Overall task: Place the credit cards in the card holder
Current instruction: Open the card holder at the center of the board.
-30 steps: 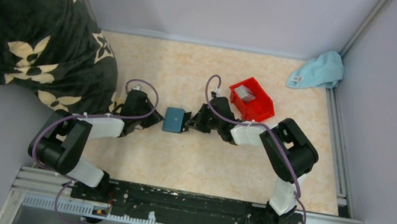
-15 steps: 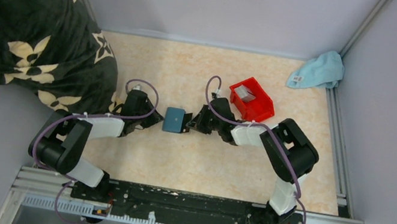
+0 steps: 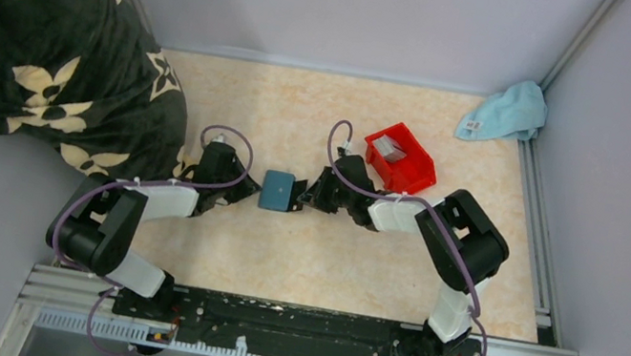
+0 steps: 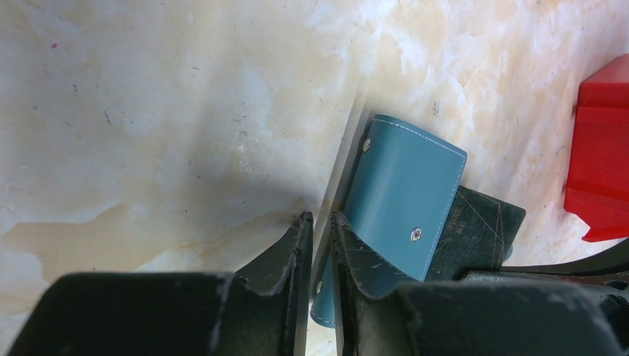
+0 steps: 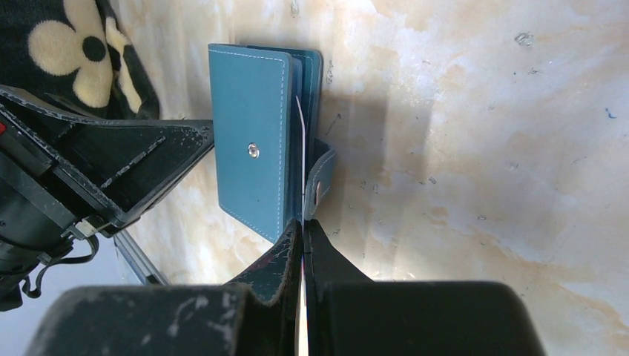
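Pinching card (image 5: pixel 300 148) edge-on, right claw (image 5: pixel 303 226), card holder (image 5: pixel 251 159) alongside

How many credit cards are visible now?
2. One card sits edge-on in the right tool, partly inside the card holder; another card lies in the red bin. More may hide there.

The card holder (image 3: pixel 277 190) lies on the surface (image 3: pixel 316 265) near its middle. At its 9 o'clock the left tool (image 3: pixel 250 188) clamps one edge of it. At its 3 o'clock the right tool (image 3: pixel 299 197) pinches a credit card (image 5: pixel 302 148) edge-on, the card's far end between the holder's leaves. A bin (image 3: pixel 417 171) sits at 2 o'clock from the holder, just behind the right arm, with credit cards (image 3: pixel 392 151) in it. A cloth (image 3: pixel 505 111) lies in the far corner, at 2 o'clock from the bin. A blanket (image 3: pixel 36 34) overhangs the surface at the holder's 10 o'clock.
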Controlling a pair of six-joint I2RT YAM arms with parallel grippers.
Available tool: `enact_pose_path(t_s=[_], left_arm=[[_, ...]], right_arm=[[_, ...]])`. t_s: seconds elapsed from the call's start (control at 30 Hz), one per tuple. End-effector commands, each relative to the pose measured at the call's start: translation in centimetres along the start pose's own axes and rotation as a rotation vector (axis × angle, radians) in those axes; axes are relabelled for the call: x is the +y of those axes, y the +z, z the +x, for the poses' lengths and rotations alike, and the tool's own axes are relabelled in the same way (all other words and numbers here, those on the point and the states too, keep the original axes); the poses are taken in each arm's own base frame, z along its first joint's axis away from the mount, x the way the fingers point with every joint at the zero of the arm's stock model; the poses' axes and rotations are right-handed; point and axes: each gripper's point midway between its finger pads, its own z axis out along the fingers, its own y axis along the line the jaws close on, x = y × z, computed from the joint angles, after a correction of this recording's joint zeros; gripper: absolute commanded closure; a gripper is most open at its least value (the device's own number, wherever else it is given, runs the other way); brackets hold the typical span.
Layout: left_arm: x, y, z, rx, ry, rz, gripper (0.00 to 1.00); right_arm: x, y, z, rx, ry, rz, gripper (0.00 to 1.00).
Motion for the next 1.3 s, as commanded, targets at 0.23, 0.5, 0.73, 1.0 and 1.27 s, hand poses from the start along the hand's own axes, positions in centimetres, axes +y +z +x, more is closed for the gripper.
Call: enact_pose_path(t_s=[0.23,0.5,0.73,1.0,1.27], left_arm=[[5.1,-0.2,4.7,0.163,0.033,-0.181,0.77],[5.1,-0.2,5.3,0.177,0.043,-0.181,0.78],[5.1,-0.4,6.5,0.198,0.066,-0.186,0.78],[5.3,-0.6,7.5,0.215,0.081,-0.201,0.79],[5.0,-0.5,8.4,0.231,0.091,-0.202,0.79]], right_arm=[[0.1,0.0,-0.9,-0.022,-0.023,-0.010,1.00],[0.2,0.4,-0.6,-0.019,0.004,-0.030,1.00],[0.5,0.7,-0.4,-0.015,0.031,-0.056,1.00],[0.5,0.9,-0.1,-0.013,0.047,-0.079,1.00],[1.3,0.8,-0.3,-0.015,0.043,-0.115,1.00]])
